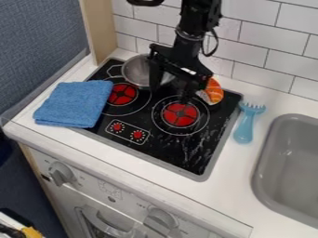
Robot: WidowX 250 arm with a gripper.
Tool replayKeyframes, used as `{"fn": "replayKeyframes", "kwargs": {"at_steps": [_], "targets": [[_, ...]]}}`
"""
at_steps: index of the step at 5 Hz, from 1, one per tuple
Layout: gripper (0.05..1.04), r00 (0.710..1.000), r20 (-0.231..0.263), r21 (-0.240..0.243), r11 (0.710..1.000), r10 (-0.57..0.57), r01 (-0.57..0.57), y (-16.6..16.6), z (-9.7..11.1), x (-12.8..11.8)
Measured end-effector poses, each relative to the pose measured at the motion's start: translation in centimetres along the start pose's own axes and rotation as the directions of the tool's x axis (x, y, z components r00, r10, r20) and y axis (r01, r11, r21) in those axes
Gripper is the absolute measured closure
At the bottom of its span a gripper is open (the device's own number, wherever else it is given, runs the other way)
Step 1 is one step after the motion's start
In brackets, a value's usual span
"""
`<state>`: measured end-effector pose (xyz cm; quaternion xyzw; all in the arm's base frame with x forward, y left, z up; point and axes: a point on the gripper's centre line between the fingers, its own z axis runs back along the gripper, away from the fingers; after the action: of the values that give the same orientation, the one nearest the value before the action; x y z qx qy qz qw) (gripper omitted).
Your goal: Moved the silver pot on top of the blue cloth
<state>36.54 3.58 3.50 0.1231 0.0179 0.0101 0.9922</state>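
- Silver pot point(133, 70) sat towards 11 o'clock on the black stove point(181, 158), and the blue cloth point(76, 104) lay flat towards 9 o'clock, overlapping the stove's edge and the white desk point(61, 135).
- The tool point(170, 94) was open, its fingers well apart, hanging over the pot's 3 o'clock side; I judged that nothing was gripped.
- The step in hand looked to be taking hold of the pot. It called for one finger inside the rim and one outside, lowered straight down, then a firm close on the thin wall.
- A shallow bite risked letting the smooth metal swing or tip, so a short test lift made sense before carrying it towards 8 o'clock.
- The pot had to clear the cloth's near edge, then come down level over its middle, lest the fabric rucked or dragged.
- The orange piece point(214, 91) towards 1 o'clock lay close to the outer finger and could have been nudged.
- The tool hid the pot's 3 o'clock rim, so I could not tell whether metal touched finger.
- A thin looped outline at the pot's 9 o'clock side might have been a handle.
- The arm point(197, 18) was cut off at the top edge.
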Motion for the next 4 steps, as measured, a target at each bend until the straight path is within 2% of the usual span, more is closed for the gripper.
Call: {"fn": "replayKeyframes", "kwargs": {"at_steps": [3,4], "targets": [[0.084,0.985,0.045,0.023,0.986,-0.165,0.164,1.6,-0.2,1.5],[0.12,0.983,0.016,0.037,0.982,-0.184,0.183,1.6,-1.5,1.4]]}}
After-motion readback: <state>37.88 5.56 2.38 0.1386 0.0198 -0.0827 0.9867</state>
